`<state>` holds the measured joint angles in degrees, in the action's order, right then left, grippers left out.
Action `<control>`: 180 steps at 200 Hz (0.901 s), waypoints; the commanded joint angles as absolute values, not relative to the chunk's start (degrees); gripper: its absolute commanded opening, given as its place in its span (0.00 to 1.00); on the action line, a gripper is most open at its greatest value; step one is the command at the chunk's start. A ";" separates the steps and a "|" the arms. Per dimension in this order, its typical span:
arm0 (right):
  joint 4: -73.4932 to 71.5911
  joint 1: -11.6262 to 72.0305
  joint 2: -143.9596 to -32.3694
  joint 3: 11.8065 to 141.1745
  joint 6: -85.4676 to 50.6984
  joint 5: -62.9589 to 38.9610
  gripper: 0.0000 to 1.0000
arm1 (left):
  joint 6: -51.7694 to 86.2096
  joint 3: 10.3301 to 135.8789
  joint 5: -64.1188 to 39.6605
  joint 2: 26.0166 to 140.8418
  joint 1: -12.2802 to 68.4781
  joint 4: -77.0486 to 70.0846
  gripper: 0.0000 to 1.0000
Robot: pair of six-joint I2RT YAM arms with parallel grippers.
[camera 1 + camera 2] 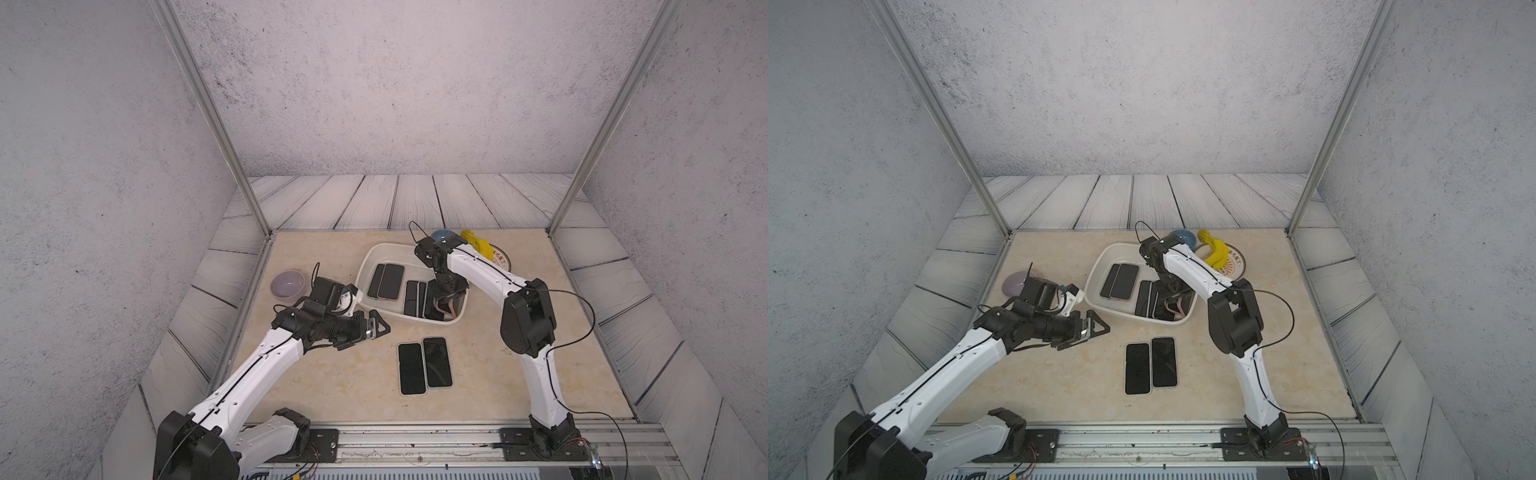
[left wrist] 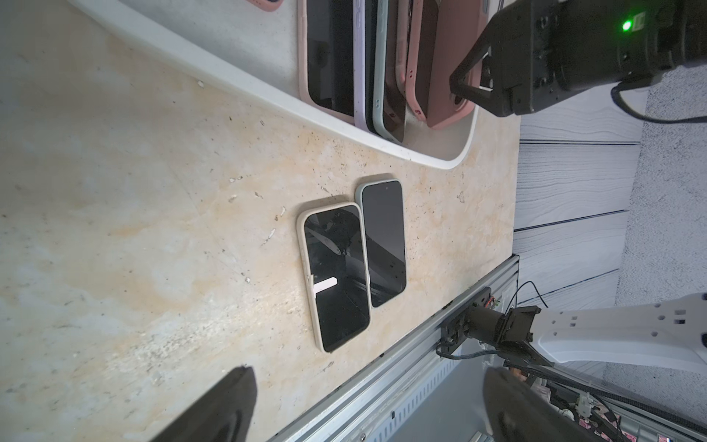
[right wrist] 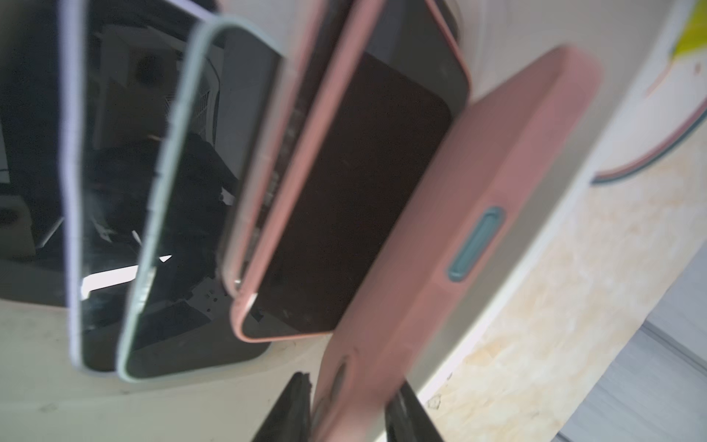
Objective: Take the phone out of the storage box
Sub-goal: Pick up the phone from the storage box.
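1. Right wrist view: my right gripper (image 3: 352, 382) has a dark finger on each side of a pink-cased phone (image 3: 478, 214); the jaws are narrow, closing around one end of that phone.
2. In both top views the pink-cased phone stands tilted inside the storage box (image 1: 367, 266), at the box's right end, just right of centre; it is close beside the box wall.
3. A row of phones (image 1: 413, 297) stands on edge next to it; a flat pair (image 1: 386, 280) lies at the box's left end.
4. My left gripper (image 1: 368, 334) hangs left of centre, near the box's lower-left corner; its jaws are wide apart and hold nothing.
5. Two loose phones (image 1: 424, 365) lie side by side, screens up, on the table (image 1: 324, 374), below the box.
6. A lilac bowl (image 1: 286, 284) sits left of the box; a blue bowl (image 1: 1183, 239) and a banana (image 1: 1217, 253) on a plate (image 1: 1235, 268) sit at its upper right.
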<state>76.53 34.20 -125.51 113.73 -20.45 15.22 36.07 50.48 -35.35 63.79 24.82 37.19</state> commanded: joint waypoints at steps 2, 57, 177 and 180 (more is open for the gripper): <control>78.20 32.88 -125.27 112.58 -19.95 16.48 0.29 | 36.12 49.49 -35.68 63.64 24.35 37.31 0.99; 76.33 31.66 -127.09 112.53 -20.13 13.55 0.17 | 35.51 49.99 -35.42 63.54 24.28 38.82 0.99; 73.92 28.81 -126.41 111.36 -21.12 10.84 0.06 | 34.23 50.34 -35.42 64.48 24.08 40.13 0.99; 73.84 28.83 -126.30 111.50 -21.12 10.96 0.02 | 34.22 50.36 -35.42 64.51 24.08 40.12 0.99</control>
